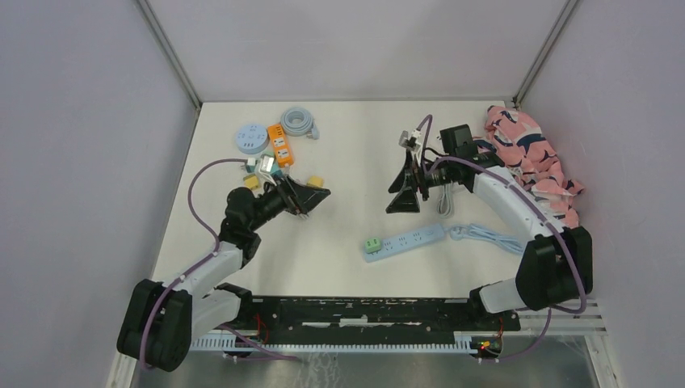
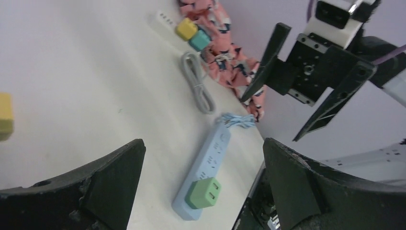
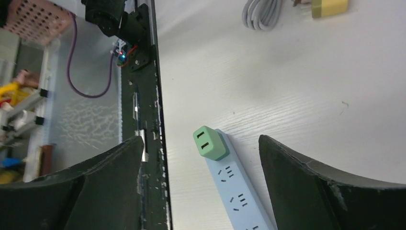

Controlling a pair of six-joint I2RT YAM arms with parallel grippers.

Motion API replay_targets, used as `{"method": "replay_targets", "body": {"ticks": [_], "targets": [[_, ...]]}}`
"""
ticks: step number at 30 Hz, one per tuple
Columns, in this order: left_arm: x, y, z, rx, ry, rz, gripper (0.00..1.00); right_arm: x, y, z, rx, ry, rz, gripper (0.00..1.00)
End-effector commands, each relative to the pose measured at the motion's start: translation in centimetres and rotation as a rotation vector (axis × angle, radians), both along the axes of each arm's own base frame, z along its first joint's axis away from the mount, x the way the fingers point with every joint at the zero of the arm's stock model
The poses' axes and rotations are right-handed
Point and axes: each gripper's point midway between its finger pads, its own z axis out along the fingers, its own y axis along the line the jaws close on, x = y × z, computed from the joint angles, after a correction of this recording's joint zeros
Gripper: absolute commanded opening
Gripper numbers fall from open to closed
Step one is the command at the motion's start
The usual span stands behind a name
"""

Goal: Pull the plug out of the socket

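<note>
Cube-shaped green plug (image 1: 371,244), long blue socket (image 1: 413,238)

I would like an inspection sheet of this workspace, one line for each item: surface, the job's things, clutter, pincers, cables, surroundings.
Surface: white table.
Job's things: green plug sits on the left end of the blue power strip, apparently not yet pulled out.
Clutter: round blue socket, orange strip, yellow cube, pink cloth by the right wall.
Pincers: left pincer open, empty; right pincer open, empty; neither touches the plug.
Cables: strip's cord bundled at its right end; grey coiled cable at the far side; purple arm cable.
Surroundings: pale walls; metal frame, pink basket and yellow items outside.
</note>
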Motion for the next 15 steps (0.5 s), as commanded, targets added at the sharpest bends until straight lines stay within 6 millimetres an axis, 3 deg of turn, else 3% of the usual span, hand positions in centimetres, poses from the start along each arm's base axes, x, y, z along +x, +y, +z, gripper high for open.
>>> {"method": "replay_targets", "body": {"ticks": [1,9,15], "targets": [[-3.7,-2.3,6.0,-0.138,-0.230,-0.221,0.99,-1.9,-0.1,1.7,0.102,-0.305,0.139,1.00],[-6.7,-5.3,5.0,-0.017,-0.376,-0.291,1.00,-3.9,-0.6,0.2,0.103,-0.385,0.254,1.00],[-6.7,-4.7,2.2,0.100,-0.450,-0.212,1.00,-5.0,-0.5,-2.8,-0.014,-0.471,0.361,1.00]]}}
